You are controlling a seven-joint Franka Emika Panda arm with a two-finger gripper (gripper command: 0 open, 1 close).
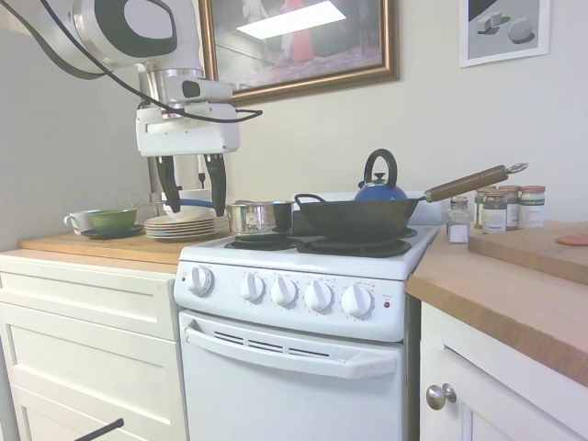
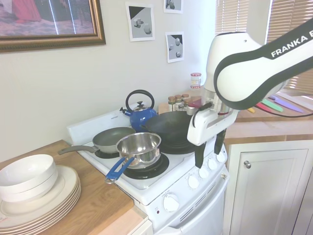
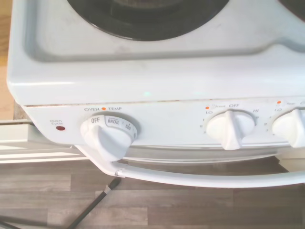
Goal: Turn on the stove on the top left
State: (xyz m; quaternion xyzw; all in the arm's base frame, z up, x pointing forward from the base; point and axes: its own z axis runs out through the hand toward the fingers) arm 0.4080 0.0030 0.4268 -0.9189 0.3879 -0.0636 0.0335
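My gripper [image 1: 190,195] hangs high above the front left corner of the stove [image 1: 303,303], fingers fully open and holding nothing. The stove sits between the wooden tabletop [image 1: 101,246] on the left and another run of tabletop on the right, with its row of knobs across the front panel, well below me.

Main risk: picking the wrong knob. The wrist view shows the oven temp knob [image 3: 108,136] set at OFF beside a burner knob [image 3: 230,128] marked "front", and a third knob [image 3: 291,128] cut off at the edge. If I grab by position alone I could start the oven or a front coil instead of the rear left one.

Second risk: coming down, the fingers could clip the steel saucepan [image 2: 139,148] or its blue handle [image 2: 116,170], which juts out over the stove's left edge near my path. The wok [image 1: 354,217] and blue kettle [image 1: 380,186] sit further back and right, less of a worry.

The label over the third knob is unreadable, and the rest of the row is out of the wrist view. In the exterior views the knob markings are too small to read. I can't tell which knob serves the top left burner.
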